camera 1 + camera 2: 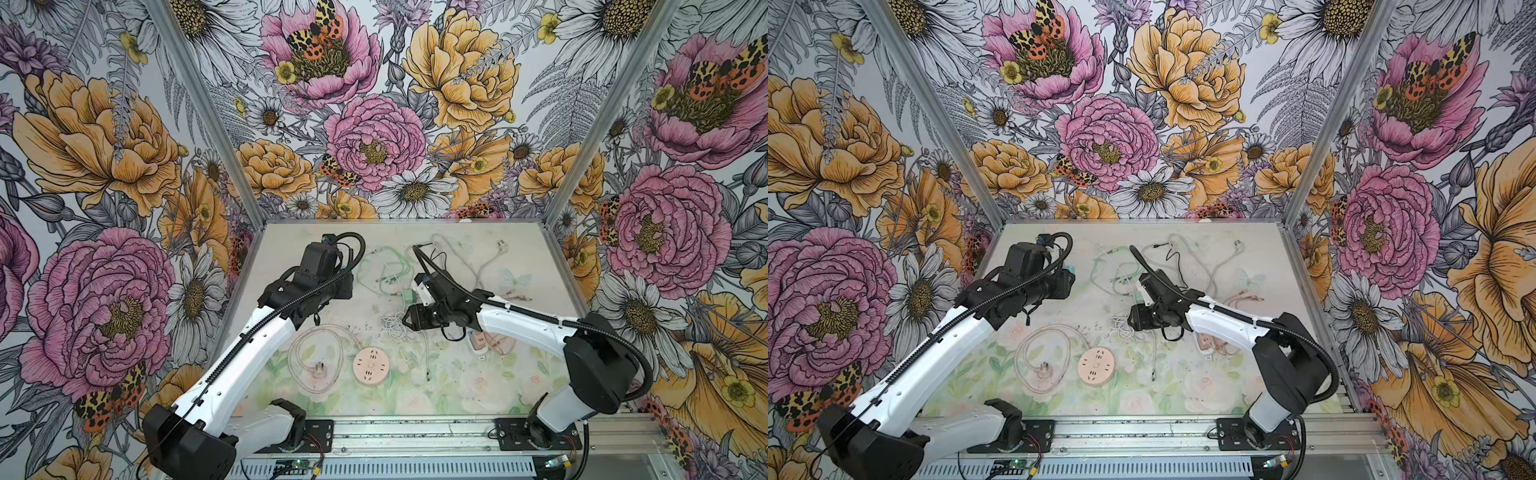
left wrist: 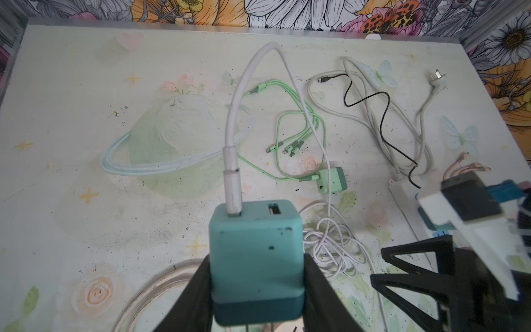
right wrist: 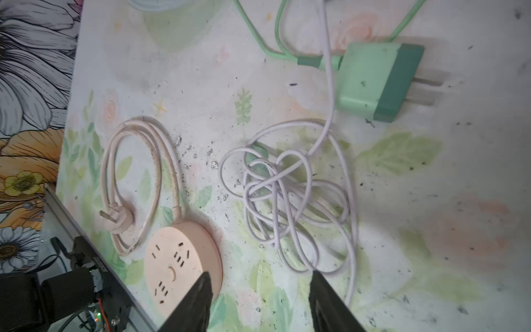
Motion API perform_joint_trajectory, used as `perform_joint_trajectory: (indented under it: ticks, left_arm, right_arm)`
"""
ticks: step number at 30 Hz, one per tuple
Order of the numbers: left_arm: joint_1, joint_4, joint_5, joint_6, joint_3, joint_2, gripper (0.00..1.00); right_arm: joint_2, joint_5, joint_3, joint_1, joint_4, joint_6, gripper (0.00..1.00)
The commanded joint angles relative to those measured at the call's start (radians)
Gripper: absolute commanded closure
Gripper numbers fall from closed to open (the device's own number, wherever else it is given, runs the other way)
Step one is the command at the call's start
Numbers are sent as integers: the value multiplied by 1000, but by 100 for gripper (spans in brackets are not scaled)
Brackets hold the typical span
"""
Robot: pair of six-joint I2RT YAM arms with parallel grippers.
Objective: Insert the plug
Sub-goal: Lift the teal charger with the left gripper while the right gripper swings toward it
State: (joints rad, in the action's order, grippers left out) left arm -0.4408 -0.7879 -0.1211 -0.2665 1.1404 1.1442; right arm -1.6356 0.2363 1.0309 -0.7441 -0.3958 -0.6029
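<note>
Two hands, one job seemingly half done: at left, the left hand (image 2: 256, 260) is clamped on the sides of a teal charger (image 2: 253, 230) held clear of the worktop (image 1: 457, 386), with a white cable (image 2: 232, 129) already seated in one port and the neighbouring port empty. Further right, the pink round power strip (image 3: 178, 258) shows no plug in its visible sockets, so the charger's prongs likely remain to be pushed home. The right hand (image 3: 260, 277) hovers empty, jaws parted, over the cable's loose coil (image 3: 287, 195).

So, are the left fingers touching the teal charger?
Touching. The left wrist view shows both fingers pressed against the sides of the teal charger, with no gap.
</note>
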Motion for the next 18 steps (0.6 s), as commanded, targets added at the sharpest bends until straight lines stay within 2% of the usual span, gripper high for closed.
perform_joint_trajectory:
  ticks: [1,7,9,10,14,18]
  left_arm:
    - [10,7,36,-28,-19,-51,65]
    - [9,7,38,-40,-56,-108,65]
    - [9,8,39,-44,-68,-126,65]
    - [10,7,36,-46,-75,-133,65]
    - [11,7,28,-55,-94,-167,65]
    - [16,7,13,-65,-91,-192,65]
  right_arm:
    - [-66,-123,46,-16,20,6,45]
    - [-209,-142,106,-44,19,28,45]
    - [-248,-136,127,-85,20,30,48]
    - [-258,-140,136,-92,20,31,52]
    - [-276,-149,176,-114,18,20,85]
    - [-267,-152,253,-119,16,4,100]
